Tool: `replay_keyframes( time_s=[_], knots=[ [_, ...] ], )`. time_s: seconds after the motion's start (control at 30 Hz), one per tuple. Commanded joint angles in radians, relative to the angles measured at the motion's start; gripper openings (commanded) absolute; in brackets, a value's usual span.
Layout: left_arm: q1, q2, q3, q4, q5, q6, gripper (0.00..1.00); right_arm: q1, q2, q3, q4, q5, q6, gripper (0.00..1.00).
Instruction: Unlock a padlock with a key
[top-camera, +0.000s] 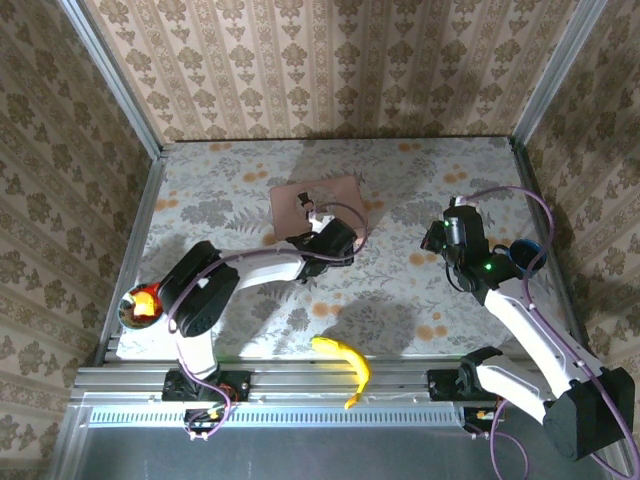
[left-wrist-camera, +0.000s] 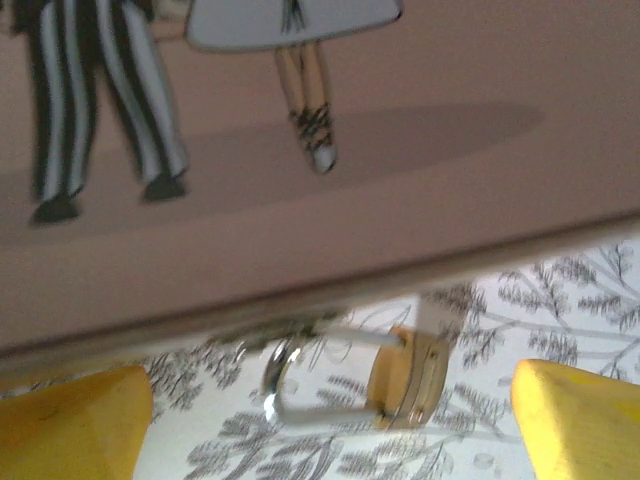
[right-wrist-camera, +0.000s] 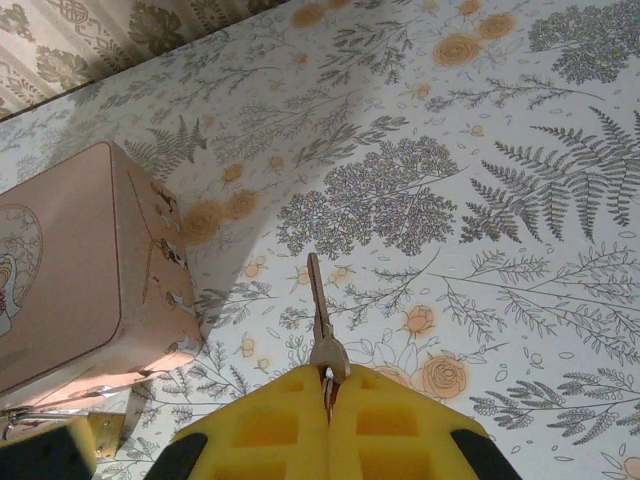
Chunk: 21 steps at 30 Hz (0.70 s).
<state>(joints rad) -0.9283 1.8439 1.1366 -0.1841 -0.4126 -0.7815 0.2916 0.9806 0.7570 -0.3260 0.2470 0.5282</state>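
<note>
The brass padlock (left-wrist-camera: 408, 380) lies on its side on the flowered table, its silvery shackle (left-wrist-camera: 300, 395) pointing left, right beside the wall of the pink tin (left-wrist-camera: 320, 230). My left gripper (left-wrist-camera: 330, 435) is open: its yellow fingers (left-wrist-camera: 70, 425) stand wide on either side of the padlock and touch nothing. In the top view this gripper (top-camera: 325, 242) sits at the tin's near edge. My right gripper (right-wrist-camera: 328, 372) is shut on the bow of the slim key (right-wrist-camera: 318, 300), whose blade points forward above the table. That gripper (top-camera: 436, 238) hovers right of the tin. The padlock (right-wrist-camera: 103, 430) also shows at the tin's corner.
The pink tin (top-camera: 318, 205) lies mid-table, touching the padlock's area. A yellow banana (top-camera: 345, 362) rests at the near edge between the arm bases. A bowl (top-camera: 140, 305) sits at the left edge, a dark blue ring-shaped thing (top-camera: 527, 255) at the right. Patterned walls enclose the table.
</note>
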Motion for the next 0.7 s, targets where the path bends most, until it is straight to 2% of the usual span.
replay_keyframes(
  time_s=[0.0, 0.2, 0.53, 0.67],
  knots=[
    [-0.012, 0.046, 0.084, -0.074, -0.119, -0.089, 0.93, 0.004, -0.019, -0.009, -0.015, -0.010, 0.002, 0.00],
    [-0.015, 0.140, 0.204, -0.212, -0.209, -0.159, 0.91, 0.004, -0.016, -0.002, -0.007, -0.014, -0.008, 0.00],
    [-0.010, 0.174, 0.204, -0.254, -0.165, -0.186, 0.77, 0.004, -0.007, -0.010, 0.002, -0.017, -0.005, 0.00],
    [-0.011, 0.166, 0.176, -0.256, -0.151, -0.163, 0.75, 0.004, -0.004, -0.016, 0.011, -0.018, -0.004, 0.00]
  ],
)
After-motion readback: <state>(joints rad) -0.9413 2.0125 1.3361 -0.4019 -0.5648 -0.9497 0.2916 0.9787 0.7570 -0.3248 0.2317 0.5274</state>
